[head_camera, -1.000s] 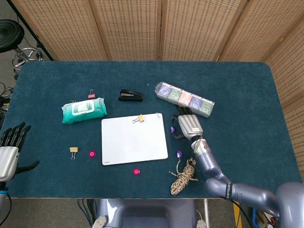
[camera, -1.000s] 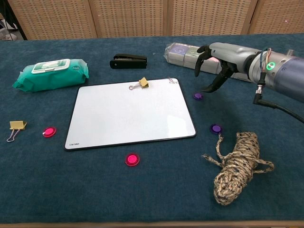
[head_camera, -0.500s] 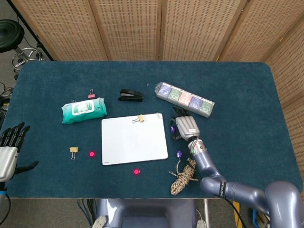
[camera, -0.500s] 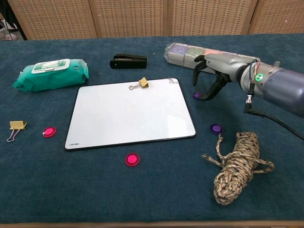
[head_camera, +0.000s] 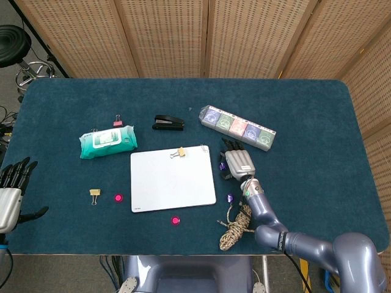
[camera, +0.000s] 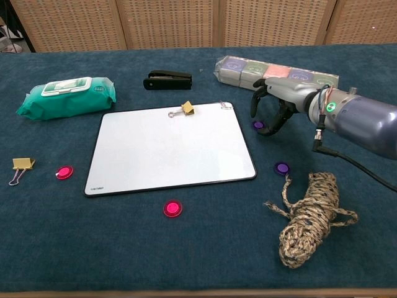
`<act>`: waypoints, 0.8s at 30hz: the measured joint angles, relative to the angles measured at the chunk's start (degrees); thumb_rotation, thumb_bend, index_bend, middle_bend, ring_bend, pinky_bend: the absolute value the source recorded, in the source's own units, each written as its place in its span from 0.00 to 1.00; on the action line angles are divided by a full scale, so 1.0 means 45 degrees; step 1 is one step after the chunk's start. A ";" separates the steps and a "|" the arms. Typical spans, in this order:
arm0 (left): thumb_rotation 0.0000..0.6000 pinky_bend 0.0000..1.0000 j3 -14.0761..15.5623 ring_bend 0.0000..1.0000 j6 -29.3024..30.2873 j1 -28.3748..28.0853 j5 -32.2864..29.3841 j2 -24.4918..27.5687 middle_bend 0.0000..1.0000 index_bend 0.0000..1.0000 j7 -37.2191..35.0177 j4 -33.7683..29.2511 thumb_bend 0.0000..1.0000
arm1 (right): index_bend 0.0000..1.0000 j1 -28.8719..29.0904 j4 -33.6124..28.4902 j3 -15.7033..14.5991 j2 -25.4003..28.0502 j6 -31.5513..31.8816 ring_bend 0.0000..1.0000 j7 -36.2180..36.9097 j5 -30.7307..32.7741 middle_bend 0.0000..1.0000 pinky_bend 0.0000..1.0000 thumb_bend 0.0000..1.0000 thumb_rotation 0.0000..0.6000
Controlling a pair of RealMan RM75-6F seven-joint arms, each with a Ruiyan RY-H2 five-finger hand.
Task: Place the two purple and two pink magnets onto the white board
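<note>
Purple magnet (camera: 258, 125) just right of the white board (camera: 170, 149) is almost wholly in view beside the right hand (camera: 273, 107), whose curled fingers arch over it; whether they touch it I cannot tell. Only the head view shows the left hand (head_camera: 11, 186), fingers spread and holding nothing, at the table's left edge. Lying flat with its long axis left to right, the board carries no magnets.

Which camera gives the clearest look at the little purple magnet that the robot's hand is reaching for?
The chest view: the purple magnet sits in plain sight beside the right hand, just off the white board. In the head view it is a tiny purple speck at the hand's edge.
</note>
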 measured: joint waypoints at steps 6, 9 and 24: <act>1.00 0.00 -0.0012 0.00 -0.0008 0.0000 -0.0036 -0.0017 0.00 0.00 0.0015 0.0015 0.00 | 0.41 0.0037 0.0272 0.0083 -0.0078 -0.0169 0.00 0.0109 0.0101 0.00 0.00 0.33 1.00; 1.00 0.00 -0.0008 0.00 -0.0027 -0.0005 -0.0051 -0.0024 0.00 0.00 0.0030 0.0018 0.00 | 0.41 0.0062 0.0386 0.0124 -0.0107 -0.0282 0.00 0.0126 0.0203 0.00 0.00 0.33 1.00; 1.00 0.00 -0.0043 0.00 -0.0037 -0.0013 -0.0125 -0.0036 0.00 0.00 0.0055 0.0043 0.00 | 0.45 0.0182 0.0825 0.0186 -0.0306 -0.0607 0.00 -0.0009 0.0608 0.00 0.00 0.33 1.00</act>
